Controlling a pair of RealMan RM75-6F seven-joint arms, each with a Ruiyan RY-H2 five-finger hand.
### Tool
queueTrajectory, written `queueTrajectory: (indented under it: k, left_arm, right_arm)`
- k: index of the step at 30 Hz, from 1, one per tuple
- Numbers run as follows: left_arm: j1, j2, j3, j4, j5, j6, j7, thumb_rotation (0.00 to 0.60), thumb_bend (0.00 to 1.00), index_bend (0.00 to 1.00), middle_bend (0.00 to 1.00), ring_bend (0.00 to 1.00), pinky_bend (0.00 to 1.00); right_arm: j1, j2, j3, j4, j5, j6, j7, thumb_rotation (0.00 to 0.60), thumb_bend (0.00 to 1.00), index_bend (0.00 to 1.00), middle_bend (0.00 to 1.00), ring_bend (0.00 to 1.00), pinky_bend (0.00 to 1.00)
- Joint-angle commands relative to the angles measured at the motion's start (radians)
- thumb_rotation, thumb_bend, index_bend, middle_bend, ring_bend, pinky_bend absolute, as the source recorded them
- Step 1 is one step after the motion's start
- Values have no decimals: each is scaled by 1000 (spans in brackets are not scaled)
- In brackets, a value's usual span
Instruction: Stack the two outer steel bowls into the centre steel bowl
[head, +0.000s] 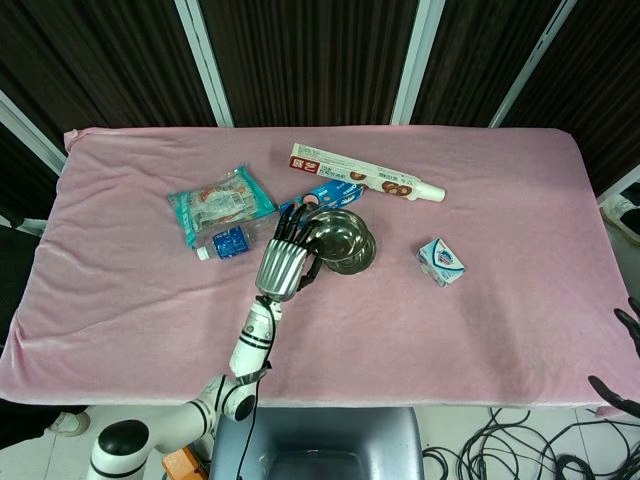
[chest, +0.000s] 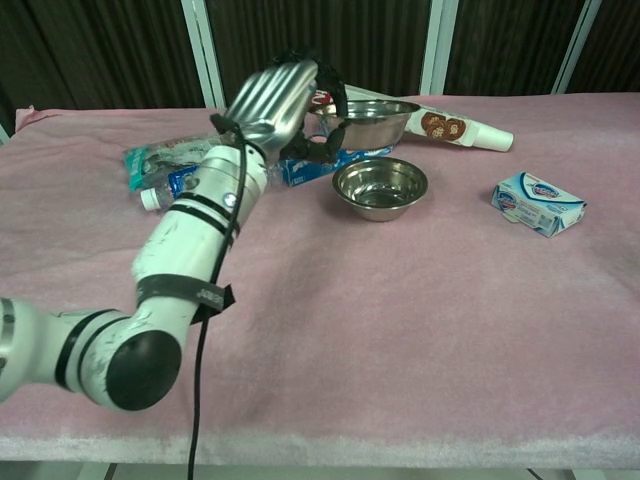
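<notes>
My left hand (head: 287, 260) grips a steel bowl (head: 337, 229) by its near-left rim and holds it in the air. The bowl hangs just above the centre steel bowl (head: 362, 257), overlapping its left part in the head view. In the chest view the held bowl (chest: 366, 118) sits level above and a little behind the centre bowl (chest: 380, 187), with the left hand (chest: 282, 100) at its left rim. Only dark fingertips of my right hand (head: 628, 325) show at the lower right edge, spread apart and holding nothing.
A long cling-film box (head: 365, 181) lies behind the bowls. A blue biscuit box (chest: 342, 160), a water bottle (head: 228, 242) and a snack bag (head: 220, 203) lie to the left. A soap box (head: 441, 261) sits right of the centre bowl.
</notes>
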Motion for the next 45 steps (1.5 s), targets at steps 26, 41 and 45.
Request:
queueTrajectory:
  k: [26,41,45]
  left_arm:
    - [-161,-38,204,50,-459,-214,298,600,332,0,0,0,29]
    - [322,715,550,-1051,-230,205,492,600,340,0,0,0,45]
    - [499,846,708,-1029,-42,386,290,600,344,0,0,0,36]
  right_arm:
    - [-11,6,33,11,16,-27,47,600,291,30,0,0,0]
    - [6,-17,11,-17,-30,-78,-88,600,291,0,0,0,0]
    - [20,-28,-3,-61,-54,-113,-182,600,292,0,0,0,0]
